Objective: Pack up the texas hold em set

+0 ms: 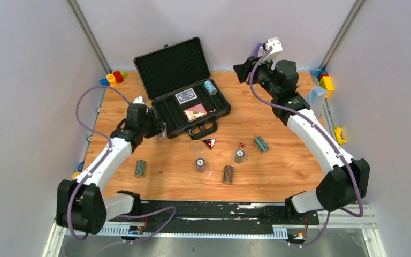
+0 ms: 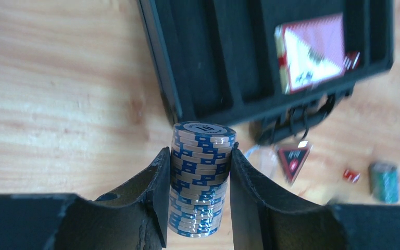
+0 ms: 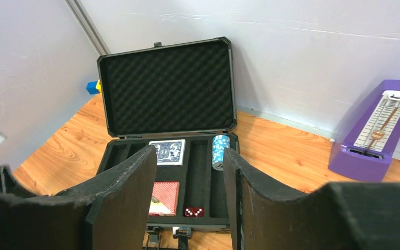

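Observation:
The black case (image 1: pixel 222 108) lies open at the back centre, with its foam lid (image 1: pixel 174 67) upright. Its base holds a blue deck (image 1: pixel 186 96), a red deck (image 1: pixel 195 112) and a light blue chip stack (image 1: pixel 210 87). The right wrist view also shows two red dice (image 3: pixel 194 212) in the base. My left gripper (image 1: pixel 156 128) is by the case's front left corner, shut on a blue-and-white chip stack (image 2: pixel 202 177). My right gripper (image 3: pixel 190 192) is open and empty, raised right of the lid (image 1: pixel 242 70). The triangular button (image 1: pixel 209 143), a red die (image 1: pixel 241 145) and several chip stacks lie on the table.
The loose chip stacks sit in front of the case (image 1: pixel 141 168) (image 1: pixel 200 165) (image 1: pixel 239 156) (image 1: pixel 260 144) (image 1: pixel 228 174). Colourful toy blocks lie at the back left (image 1: pixel 115 77) and back right (image 1: pixel 326 81). A purple metronome (image 3: pixel 377 133) stands by the back wall.

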